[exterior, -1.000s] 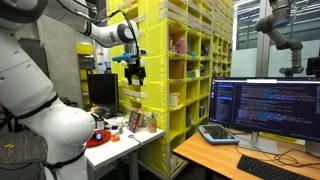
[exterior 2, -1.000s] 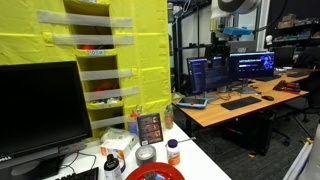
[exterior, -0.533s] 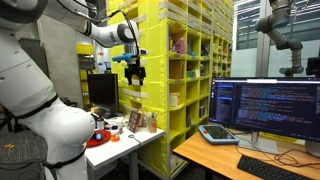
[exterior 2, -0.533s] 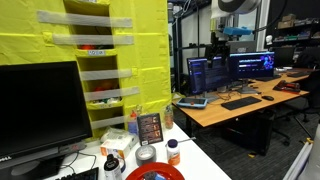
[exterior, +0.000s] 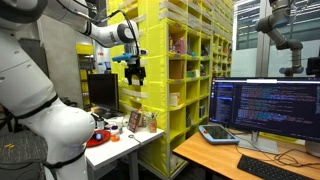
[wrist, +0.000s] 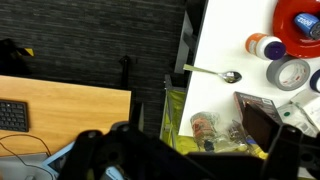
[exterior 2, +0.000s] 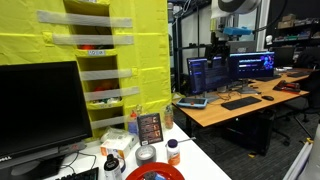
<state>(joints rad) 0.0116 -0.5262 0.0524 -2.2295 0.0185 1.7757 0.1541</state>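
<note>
Nothing about me has shifted over the last second: my gripper hangs at the same height in the air in front of the yellow shelving, well above the white table, and its jaws stand wide apart with nothing between them. I am touching nothing.

In the wrist view my gripper frames the table from above. Closest beneath me, at the table edge that meets the yellow shelving, sit a dark framed card and, just beside it, some clear wrapped items that I cannot make out. A spoon lies flat near the table's long edge, its bowl pointing towards a roll of tape. Beyond the tape stand an orange-labelled bottle and, at the far corner, a red plate.

In an exterior view the same card stands upright, with the tape, bottle and plate in front of it, none of them disturbed. With the picture unchanged, I am simply parked, open and apart from everything on the table.
</note>
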